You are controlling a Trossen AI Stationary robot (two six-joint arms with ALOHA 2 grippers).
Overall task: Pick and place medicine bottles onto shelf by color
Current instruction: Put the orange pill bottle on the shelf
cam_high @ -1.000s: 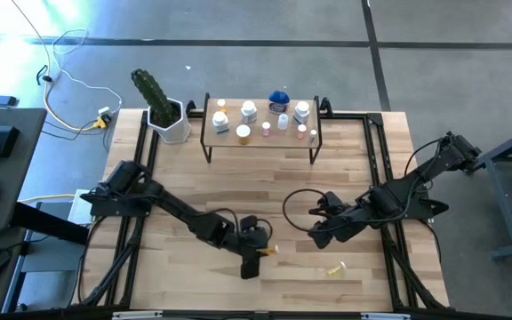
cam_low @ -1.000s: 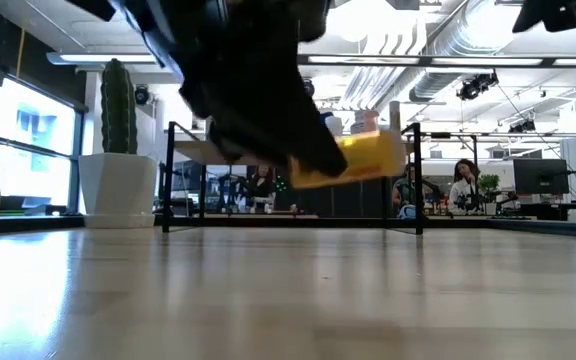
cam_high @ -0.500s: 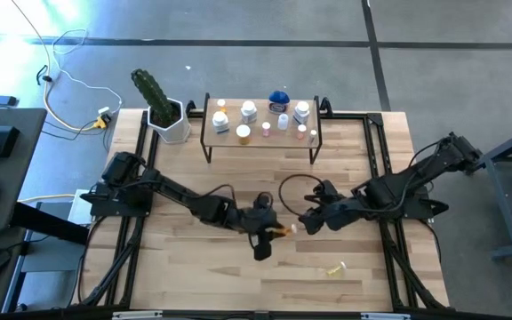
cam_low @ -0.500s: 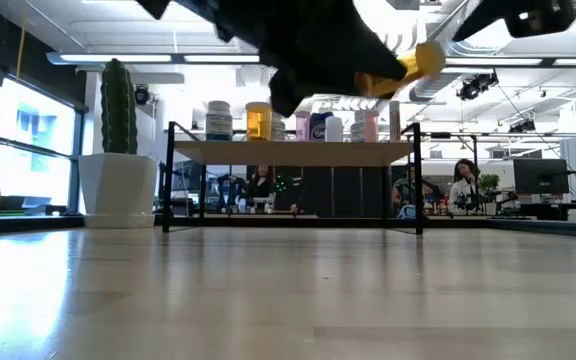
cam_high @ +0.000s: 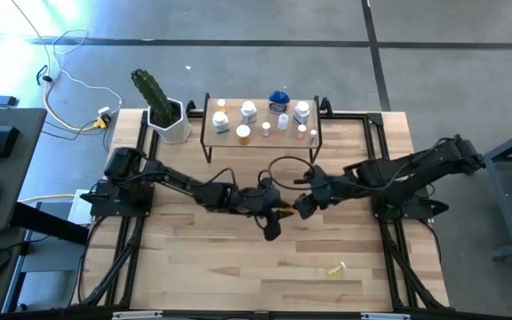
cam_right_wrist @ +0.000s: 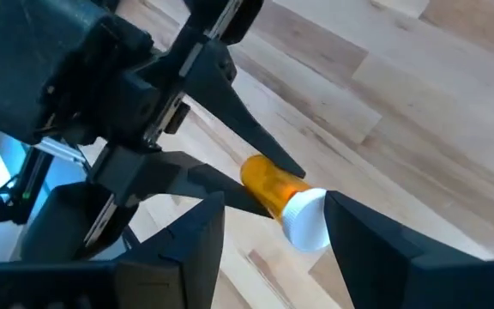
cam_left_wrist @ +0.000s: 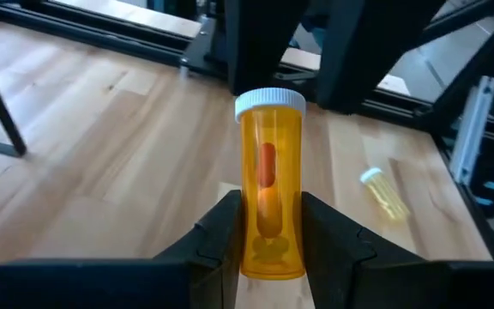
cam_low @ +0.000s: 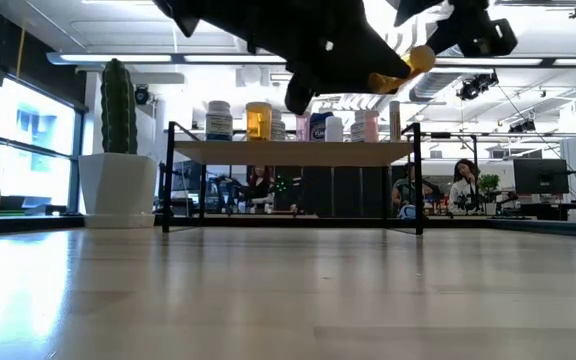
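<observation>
Orange medicine bottle [cam_left_wrist: 270, 189], white-capped, is hanging mid-frame above the counter [cam_high: 238, 267], left gripper [cam_high: 278, 213] fingers pinching its body while right gripper [cam_right_wrist: 264, 227] fingers are straddling the cap wide apart, seemingly for handover toward the shelf [cam_high: 260, 138].

The lower end of the orange bottle [cam_left_wrist: 270, 202] is between the left tool's [cam_left_wrist: 268, 249] two dark fingers in the left wrist view, and its base can be seen. In the low view both tools are cut off by the upper edge, and only the bottle's capped end shows beyond the dark mass. From above, the bottles on the shelf [cam_high: 260, 138] are too small for labels or contents to be told.
</observation>
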